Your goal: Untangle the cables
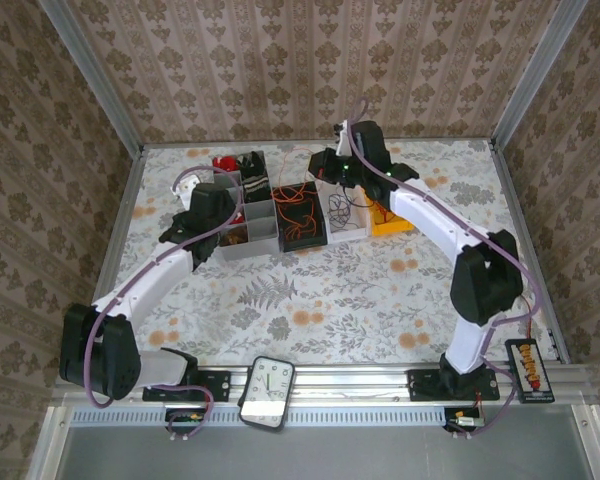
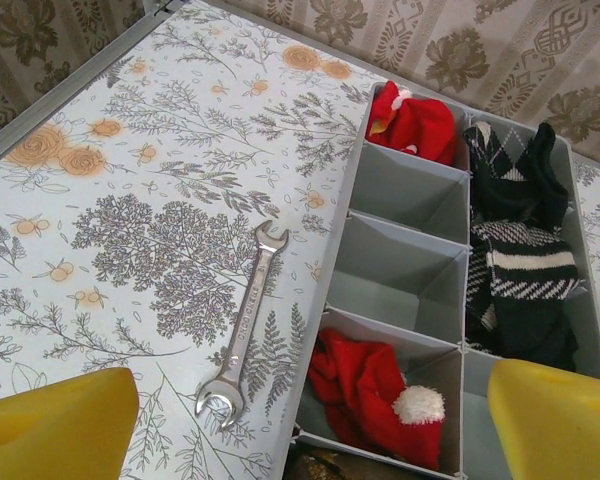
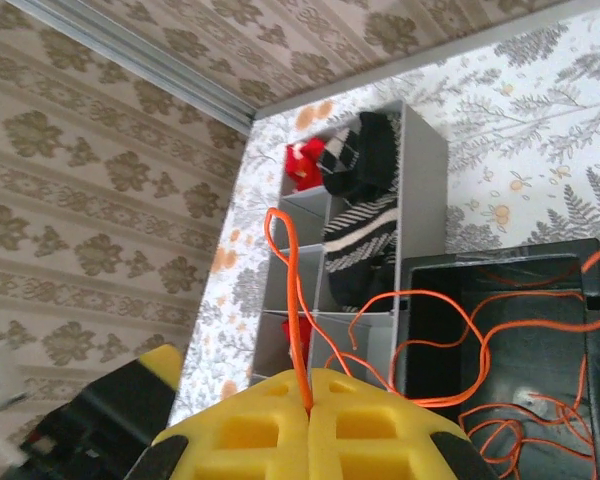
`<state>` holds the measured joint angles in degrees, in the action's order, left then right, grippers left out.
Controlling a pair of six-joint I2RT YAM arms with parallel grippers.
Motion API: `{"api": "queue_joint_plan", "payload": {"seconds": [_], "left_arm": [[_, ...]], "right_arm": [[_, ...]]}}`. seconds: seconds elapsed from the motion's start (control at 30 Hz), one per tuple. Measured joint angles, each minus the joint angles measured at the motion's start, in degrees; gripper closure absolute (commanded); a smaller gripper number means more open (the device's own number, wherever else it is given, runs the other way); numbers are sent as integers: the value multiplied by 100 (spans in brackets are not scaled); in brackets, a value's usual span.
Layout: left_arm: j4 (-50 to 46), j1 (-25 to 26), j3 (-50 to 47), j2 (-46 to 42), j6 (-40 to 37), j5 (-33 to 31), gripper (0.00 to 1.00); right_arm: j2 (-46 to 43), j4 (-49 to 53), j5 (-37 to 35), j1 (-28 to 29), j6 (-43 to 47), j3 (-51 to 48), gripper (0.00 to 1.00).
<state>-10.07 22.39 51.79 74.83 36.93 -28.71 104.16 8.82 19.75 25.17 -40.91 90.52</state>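
The cables [image 3: 477, 340] are thin orange wires, looping out of a black tray [image 3: 592, 268] at the right of the right wrist view. My right gripper [image 3: 309, 404] is shut on one orange strand, which rises in a narrow loop [image 3: 285, 262] above the yellow pads [image 3: 370, 430]. From above, the right gripper [image 1: 320, 165] hangs over the far end of the black tray [image 1: 298, 238], where red and orange cables [image 1: 298, 210] lie tangled. My left gripper [image 2: 308, 424] is open and holds nothing. It hovers at the near left edge of the grey organizer [image 2: 342, 215].
A steel wrench [image 2: 243, 322] lies on the floral tablecloth just left of the organizer [image 1: 242, 246]. Its cells hold red hats [image 2: 380, 385] and striped black socks [image 2: 520, 265]. A white tray [image 1: 342, 228] with a dark wire and a yellow tray [image 1: 391, 226] stand right of the black one.
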Motion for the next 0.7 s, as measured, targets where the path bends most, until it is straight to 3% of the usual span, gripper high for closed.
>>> {"api": "queue_joint_plan", "payload": {"seconds": [0.4, 0.7], "left_arm": [[0, -70, 0, 11, 4, 83, 9], [7, -68, 0, 76, 44, 262, 9]], "right_arm": [[1145, 1543, -1003, 179, 785, 1054, 96], [1910, 2612, -1187, 656, 1270, 1491, 93]]}}
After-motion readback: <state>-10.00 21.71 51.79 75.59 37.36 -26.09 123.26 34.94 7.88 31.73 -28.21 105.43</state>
